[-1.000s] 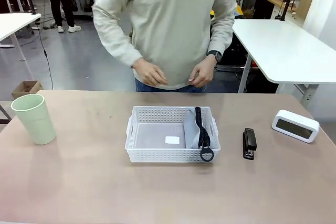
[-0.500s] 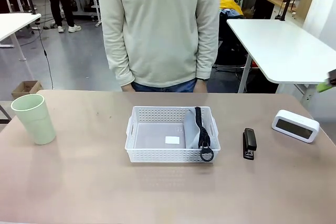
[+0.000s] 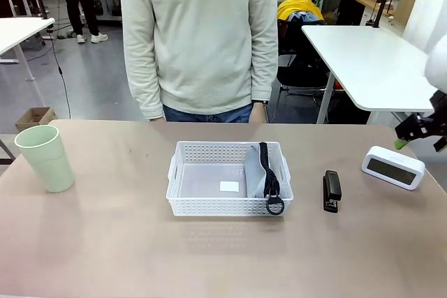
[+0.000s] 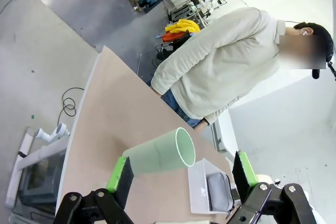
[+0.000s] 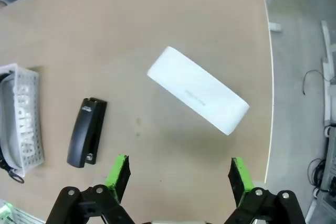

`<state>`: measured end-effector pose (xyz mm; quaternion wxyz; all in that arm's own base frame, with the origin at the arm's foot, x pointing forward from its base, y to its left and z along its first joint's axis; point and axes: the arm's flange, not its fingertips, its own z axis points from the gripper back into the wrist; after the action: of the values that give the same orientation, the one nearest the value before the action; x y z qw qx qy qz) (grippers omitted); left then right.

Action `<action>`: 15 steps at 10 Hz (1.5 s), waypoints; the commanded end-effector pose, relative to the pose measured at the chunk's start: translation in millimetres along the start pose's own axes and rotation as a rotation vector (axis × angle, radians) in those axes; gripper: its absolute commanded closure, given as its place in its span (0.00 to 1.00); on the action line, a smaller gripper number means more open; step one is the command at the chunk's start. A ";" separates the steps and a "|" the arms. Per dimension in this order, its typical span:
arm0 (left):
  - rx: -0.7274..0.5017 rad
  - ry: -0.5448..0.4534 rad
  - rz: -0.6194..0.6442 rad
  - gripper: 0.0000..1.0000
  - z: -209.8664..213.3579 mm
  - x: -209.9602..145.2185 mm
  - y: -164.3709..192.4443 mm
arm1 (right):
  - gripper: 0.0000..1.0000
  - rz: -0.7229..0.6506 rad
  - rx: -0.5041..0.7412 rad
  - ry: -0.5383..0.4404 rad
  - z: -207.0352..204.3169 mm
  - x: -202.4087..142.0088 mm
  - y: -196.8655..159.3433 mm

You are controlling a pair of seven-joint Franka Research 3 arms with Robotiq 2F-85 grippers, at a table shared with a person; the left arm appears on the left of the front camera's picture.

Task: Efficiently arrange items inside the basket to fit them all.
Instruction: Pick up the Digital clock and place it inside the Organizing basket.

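Observation:
The white perforated basket (image 3: 190, 200) sits mid-table with the grey "CAMPUS" pouch (image 3: 255, 172) and its black strap standing along its right side. A black stapler (image 3: 332, 190) lies just right of the basket, and the white box (image 3: 392, 167) farther right. The pale green cup (image 3: 45, 157) stands at the far left. My right gripper (image 3: 418, 132) enters at the right edge above the white box (image 5: 197, 89), open, with the stapler (image 5: 87, 131) off to its left. My left gripper (image 4: 181, 177) is open, looking toward the cup (image 4: 160, 153) with the basket (image 4: 202, 195) beyond.
A person in a pale sweatshirt (image 3: 199, 36) stands at the table's far edge, arms at their sides. A white table (image 3: 370, 61) stands behind at right. Bare tabletop lies between cup and basket and along the front edge.
The person drew their hands back and stood upright, arms down. My right gripper has come into the front view at the right edge, above the white box.

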<state>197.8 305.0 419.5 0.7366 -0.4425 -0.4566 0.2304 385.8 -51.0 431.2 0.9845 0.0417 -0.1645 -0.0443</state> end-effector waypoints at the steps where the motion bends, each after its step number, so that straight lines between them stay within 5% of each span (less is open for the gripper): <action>1: -0.022 -0.019 -0.025 0.00 -0.9 1.3 0.8 | 0.00 -0.048 0.188 -0.083 15.6 -5.7 -24.2; 2: -0.022 -0.019 -0.025 0.00 -0.9 1.3 0.8 | 0.00 0.000 0.000 0.000 0.0 0.0 0.0; 7: -0.022 -0.019 -0.025 0.00 -0.9 1.3 0.8 | 0.00 0.010 0.032 -0.004 -2.3 -0.4 0.4; 10: -0.022 -0.019 -0.025 0.00 -0.9 1.3 0.8 | 0.00 0.068 -0.037 0.203 -23.3 44.7 3.7; 15: -0.022 -0.019 -0.025 0.00 -0.9 1.3 0.8 | 0.00 -0.023 -0.105 0.281 -45.9 86.1 11.9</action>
<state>197.6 305.8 420.3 0.7364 -0.4434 -0.4567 0.2293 473.7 -42.2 414.3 0.9992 -0.0022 -0.0288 -0.0292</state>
